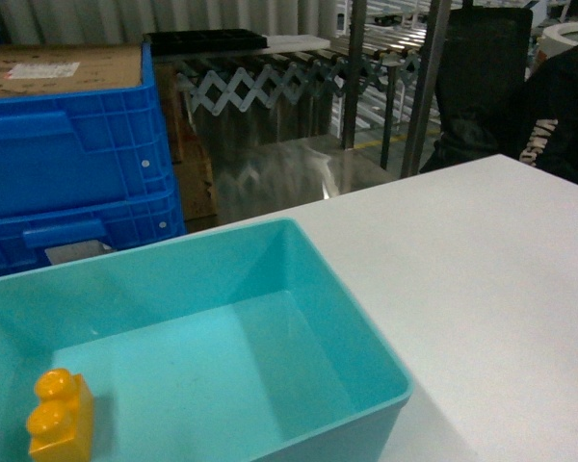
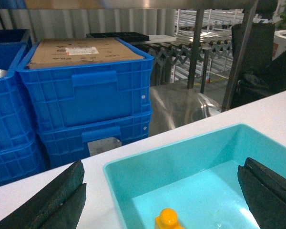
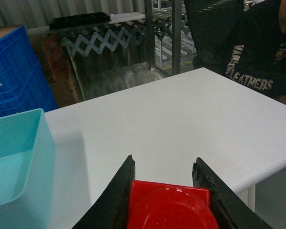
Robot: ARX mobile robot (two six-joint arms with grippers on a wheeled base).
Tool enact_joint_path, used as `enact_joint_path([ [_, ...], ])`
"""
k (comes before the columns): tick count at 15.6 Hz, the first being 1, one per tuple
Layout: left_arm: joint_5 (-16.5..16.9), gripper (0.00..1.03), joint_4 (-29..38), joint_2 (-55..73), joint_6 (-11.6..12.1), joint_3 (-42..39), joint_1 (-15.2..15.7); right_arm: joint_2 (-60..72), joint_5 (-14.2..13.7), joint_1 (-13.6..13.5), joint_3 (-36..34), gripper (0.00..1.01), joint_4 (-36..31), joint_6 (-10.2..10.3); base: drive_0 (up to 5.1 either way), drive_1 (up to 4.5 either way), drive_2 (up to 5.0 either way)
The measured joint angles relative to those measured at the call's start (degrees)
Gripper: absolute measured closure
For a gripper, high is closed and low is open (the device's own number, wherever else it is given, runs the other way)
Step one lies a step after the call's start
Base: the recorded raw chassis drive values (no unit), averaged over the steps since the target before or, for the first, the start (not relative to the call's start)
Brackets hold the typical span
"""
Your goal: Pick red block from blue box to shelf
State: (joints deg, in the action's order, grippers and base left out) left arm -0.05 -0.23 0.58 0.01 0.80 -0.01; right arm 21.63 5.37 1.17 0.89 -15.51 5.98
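Right fingers [image 3: 117, 200] pinch the red block [image 3: 169, 207] above the table [image 3: 181, 124], clear of the blue box [image 3: 19, 157]; left gripper [image 2: 162, 191] hangs spread. Transport is under way; next comes carrying it to the shelf [image 1: 414, 87].

A yellow brick [image 1: 60, 417] with two studs stands at the near left, and only its top stud shows from the left wrist. The white table [image 1: 482, 279] runs off to the right. Behind it, on the left, dark blue crates [image 2: 88, 98] are stacked, and the top one holds a cardboard sheet [image 2: 83, 51] with a white label. Further back stands a roller conveyor [image 1: 299, 67] on scissor-lattice legs, with a black tray [image 1: 207, 40] at its left end. At the far right a person in a dark printed top [image 3: 264, 52] is next to the table.
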Motion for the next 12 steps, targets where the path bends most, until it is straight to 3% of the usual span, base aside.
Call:
enact_joint_path([
  [12, 0.0, 0.05, 0.0, 0.0, 0.0, 0.0, 0.0, 0.0, 0.0, 0.0, 0.0, 0.72, 0.0, 0.0, -1.6, -1.63, -1.6],
])
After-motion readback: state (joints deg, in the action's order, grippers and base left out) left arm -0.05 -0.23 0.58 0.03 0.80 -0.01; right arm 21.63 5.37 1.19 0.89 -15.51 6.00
